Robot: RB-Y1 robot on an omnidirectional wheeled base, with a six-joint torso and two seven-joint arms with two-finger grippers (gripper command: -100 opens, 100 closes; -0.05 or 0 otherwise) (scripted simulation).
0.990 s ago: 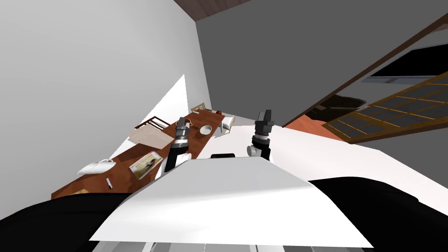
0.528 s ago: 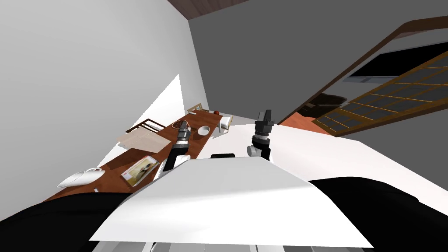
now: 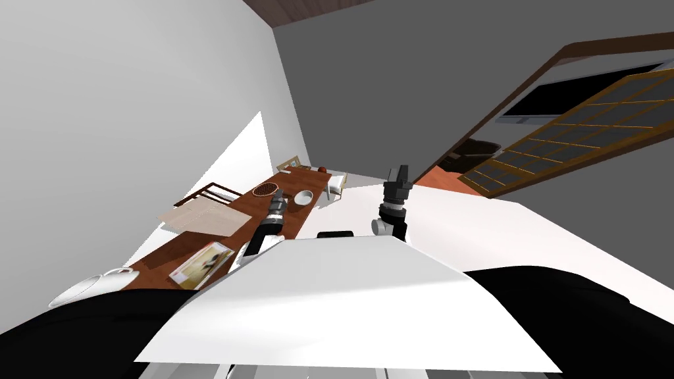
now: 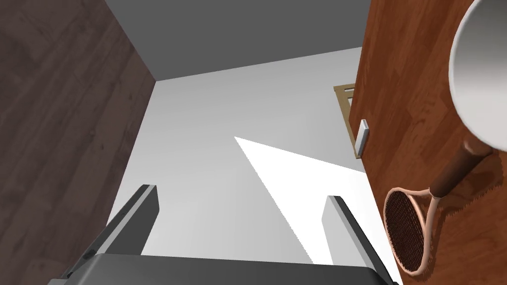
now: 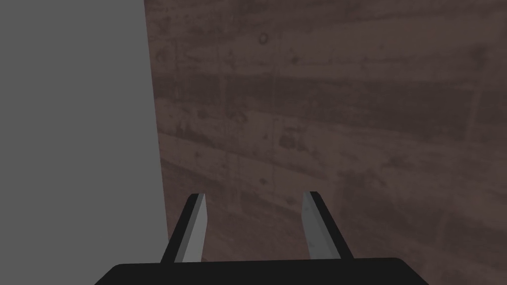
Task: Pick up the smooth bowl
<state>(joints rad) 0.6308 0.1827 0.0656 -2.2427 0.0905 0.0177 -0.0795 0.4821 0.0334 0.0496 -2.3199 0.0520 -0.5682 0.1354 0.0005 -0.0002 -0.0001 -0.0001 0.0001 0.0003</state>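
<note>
Two grippers open, bowl beside the L one

One L arm (image 3: 263, 233) goes up and forward from the chest over the near edge of the brown table (image 3: 164, 253). L gripper (image 4: 240, 213) hangs over the table between one racket (image 3: 264, 190) and one bowl (image 3: 303, 197). Its fingers (image 4: 136, 222) stand wide apart w/ nothing between them, only wall behind.

The bowl is white and plain and sits on the table just beside the L gripper, on the side toward the R arm (image 3: 393, 210). In the L wrist view it lies out past one finger, not between the two. The racket handle runs up to the bowl's rim; cannot tell if they touch.

R arm stands nearly upright in front of the chest, well apart from the table. R gripper (image 5: 255, 217) points up, fingers (image 5: 195, 232) apart but narrower than the L ones, holding nothing.

Also on the table: one beige mat (image 3: 197, 216) and one magazine (image 3: 201, 263) w/ a photo cover; its print is too small to read.
</note>
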